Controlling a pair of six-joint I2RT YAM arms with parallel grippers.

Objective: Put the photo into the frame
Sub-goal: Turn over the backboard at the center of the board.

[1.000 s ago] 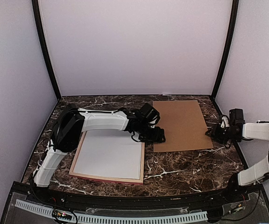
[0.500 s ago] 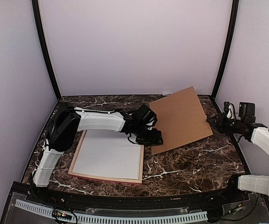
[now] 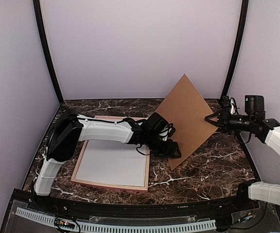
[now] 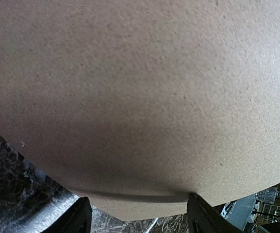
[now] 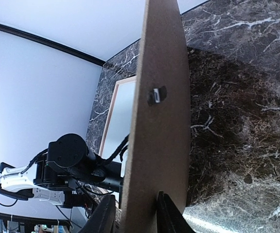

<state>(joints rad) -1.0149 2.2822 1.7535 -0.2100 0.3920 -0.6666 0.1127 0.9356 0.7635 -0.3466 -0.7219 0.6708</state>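
Note:
The pink frame (image 3: 111,186) lies flat at the left of the table, filled by a plain white sheet (image 3: 113,165) that looks like the photo's back; no printed side shows. My right gripper (image 3: 212,119) is shut on the right corner of the brown backing board (image 3: 186,114) and holds it steeply tilted, with its lower corner near the table. The right wrist view shows the board (image 5: 159,145) edge-on between that gripper's (image 5: 137,213) fingers, the frame (image 5: 112,109) beyond. My left gripper (image 3: 175,153) is open at the board's lower corner, and the board (image 4: 140,97) fills its view above the gripper (image 4: 137,218).
The dark marble table (image 3: 203,170) shows bare to the right of the frame and under the raised board. White walls with black corner posts (image 3: 47,53) close in the back and sides. The left arm (image 3: 106,128) stretches over the frame's far edge.
The board lay flat a second ago; my right gripper has closed on its right edge and lifted it until it stands steeply tilted. My left gripper has shifted right toward the board's lower corner.

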